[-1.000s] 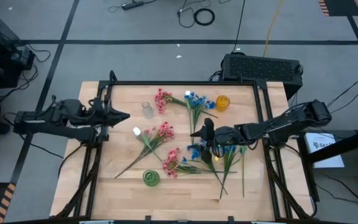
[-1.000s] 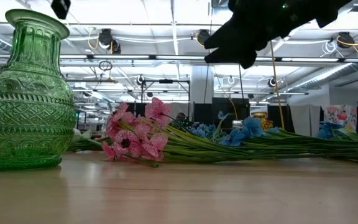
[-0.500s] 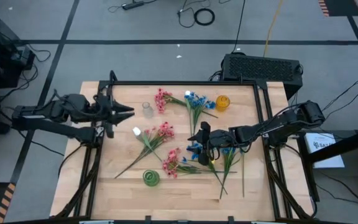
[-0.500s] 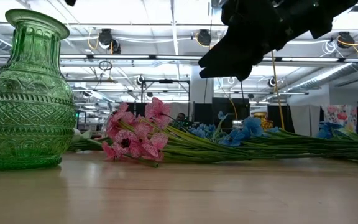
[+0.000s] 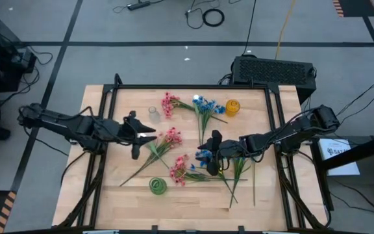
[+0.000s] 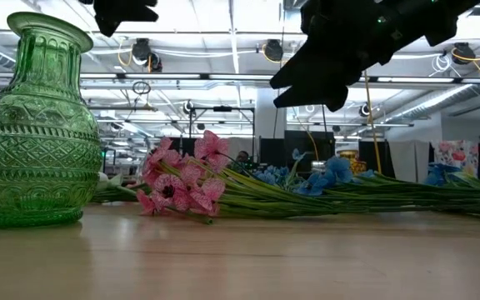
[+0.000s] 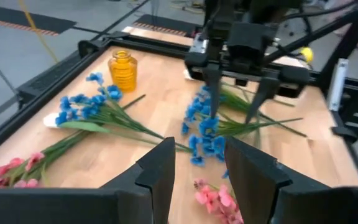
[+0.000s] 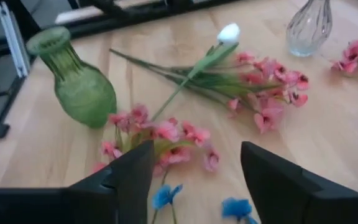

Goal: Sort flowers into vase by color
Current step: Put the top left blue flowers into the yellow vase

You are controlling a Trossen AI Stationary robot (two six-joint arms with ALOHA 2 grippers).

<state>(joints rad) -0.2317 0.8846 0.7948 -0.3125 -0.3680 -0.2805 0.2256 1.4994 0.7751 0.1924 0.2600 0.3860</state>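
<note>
Several sprigs lie flat on the table. A blue sprig (image 5: 204, 156) and a pink sprig (image 5: 180, 168) lie near the middle. A pink sprig with a white blossom (image 5: 164, 138) lies to their left. Another pink sprig (image 5: 169, 103) and a blue sprig (image 5: 205, 104) lie by the far edge. My right gripper (image 5: 210, 153) hangs open above the middle blue sprig (image 7: 204, 134), fingers pointing mostly to the left, clear of it. My left gripper (image 5: 146, 135) is open, next to the pink and white sprig. The green vase (image 5: 158, 186) stands upright near the near edge.
A clear vase (image 5: 153, 114) and an amber vase (image 5: 232, 107) stand upright toward the far edge. Long green stems (image 5: 239, 170) trail toward the table's right and near side. A black frame (image 5: 193, 87) borders the table. Bare wood shows along the near edge (image 5: 193, 201).
My left arm has reached out over the table, toward its right and a little toward the near edge, up to the pink and white sprig. My right gripper has edged toward the near edge and down over the middle blue sprig. No flower has moved.
</note>
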